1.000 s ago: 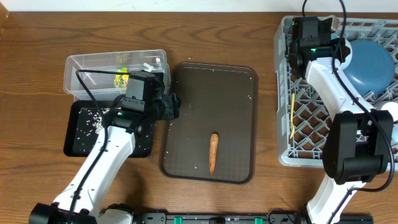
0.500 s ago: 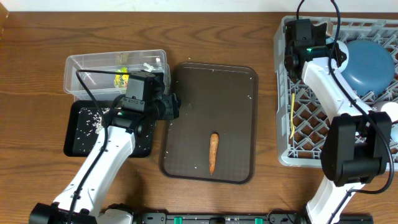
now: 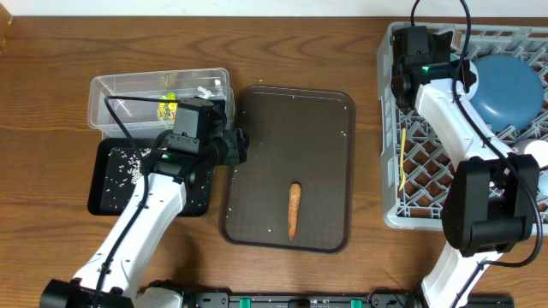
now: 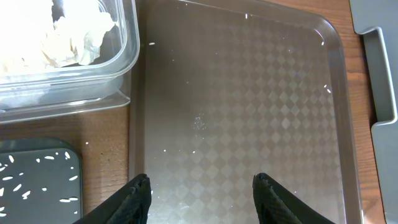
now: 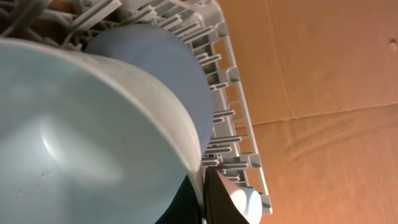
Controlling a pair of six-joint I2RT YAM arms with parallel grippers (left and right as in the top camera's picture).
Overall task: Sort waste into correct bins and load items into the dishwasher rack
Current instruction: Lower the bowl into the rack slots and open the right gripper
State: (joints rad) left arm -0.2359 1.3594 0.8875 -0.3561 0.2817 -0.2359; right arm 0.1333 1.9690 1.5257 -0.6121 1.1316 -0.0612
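Note:
In the right wrist view my right gripper [image 5: 203, 177] is shut on the rim of the light blue cup [image 5: 74, 124], with the cup wall between its fingers. It holds the cup over the far left corner of the grey dishwasher rack [image 3: 428, 154]. From overhead the wrist [image 3: 415, 43] hides part of the cup. The dark blue plate [image 3: 509, 85] and the yellow spoon [image 3: 402, 158] are in the rack. The carrot [image 3: 294, 210] lies on the brown tray [image 3: 291, 120]. My left gripper [image 4: 202, 186] is open and empty above that tray's left edge.
The clear tub [image 3: 128, 90] holds the snack wrapper [image 3: 167, 104] and the white tissue [image 4: 71, 34]. Rice grains [image 3: 133, 162] lie in the black tray [image 3: 111, 197] beside it. A white rounded item [image 3: 538, 152] shows at the rack's right edge.
The right wrist shifted a little over the rack's far corner and is still moving. The left arm has not moved.

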